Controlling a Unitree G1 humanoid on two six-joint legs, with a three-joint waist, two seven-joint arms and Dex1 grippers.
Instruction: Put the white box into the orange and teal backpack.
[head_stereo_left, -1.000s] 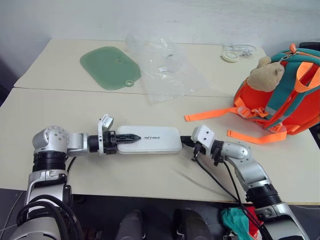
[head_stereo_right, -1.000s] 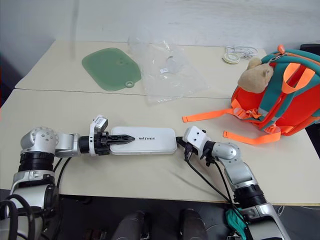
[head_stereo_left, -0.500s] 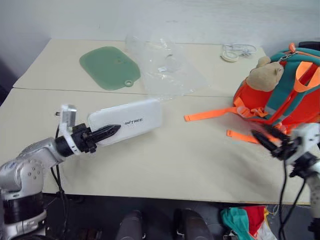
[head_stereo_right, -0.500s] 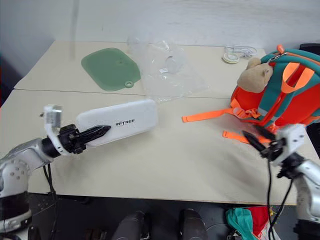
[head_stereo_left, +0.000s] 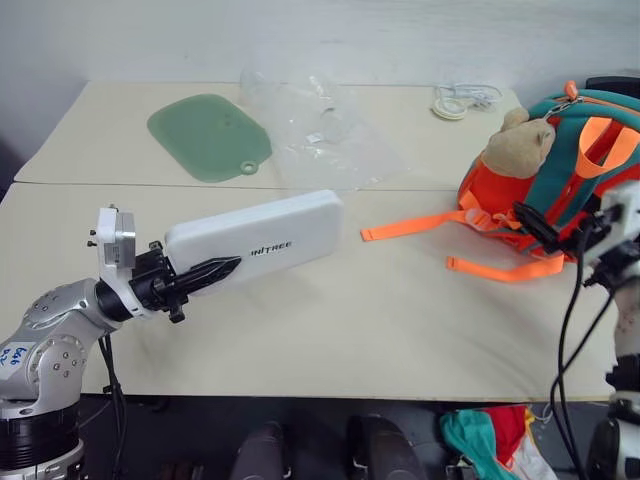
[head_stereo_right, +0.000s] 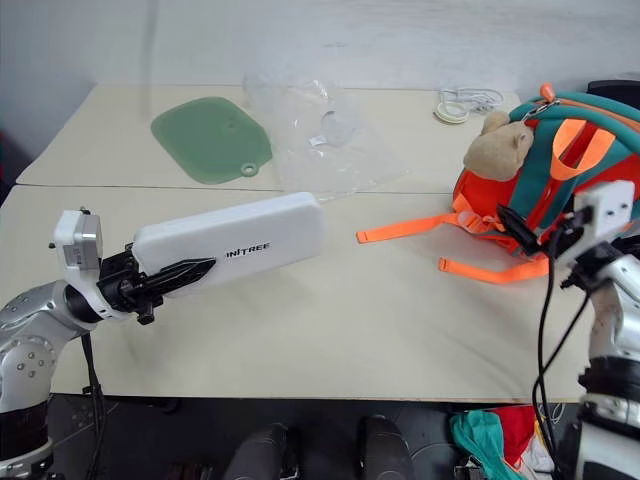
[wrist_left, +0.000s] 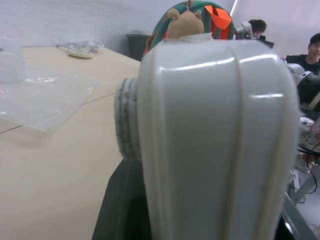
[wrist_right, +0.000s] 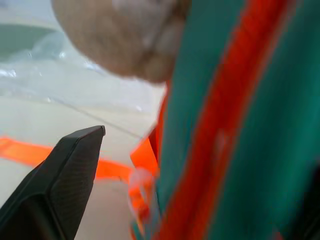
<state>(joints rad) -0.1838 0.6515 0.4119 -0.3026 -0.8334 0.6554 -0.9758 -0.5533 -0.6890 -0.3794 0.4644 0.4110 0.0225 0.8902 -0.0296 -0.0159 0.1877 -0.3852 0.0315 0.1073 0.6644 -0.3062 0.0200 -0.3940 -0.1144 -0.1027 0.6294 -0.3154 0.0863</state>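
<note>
Lifted off table: white box (head_stereo_left: 262, 238) marked "INITREE", left fingers (head_stereo_left: 205, 274) clamping it; right fingers (head_stereo_left: 535, 226) spread, empty.

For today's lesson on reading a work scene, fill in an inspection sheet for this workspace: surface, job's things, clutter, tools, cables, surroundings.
Surface: two pale tables butted together.
Job's things: white box lifted off the table, tilted; orange and teal backpack at the right edge, plush animal attached, orange straps trailing on the table.
Clutter: green mat, clear plastic bag.
Tools: left tool shut on the white box's near end; right tool open, at the backpack's front.
Cables: coiled white cable at the far edge.
Surroundings: plain wall; people seated in the left wrist view.
</note>
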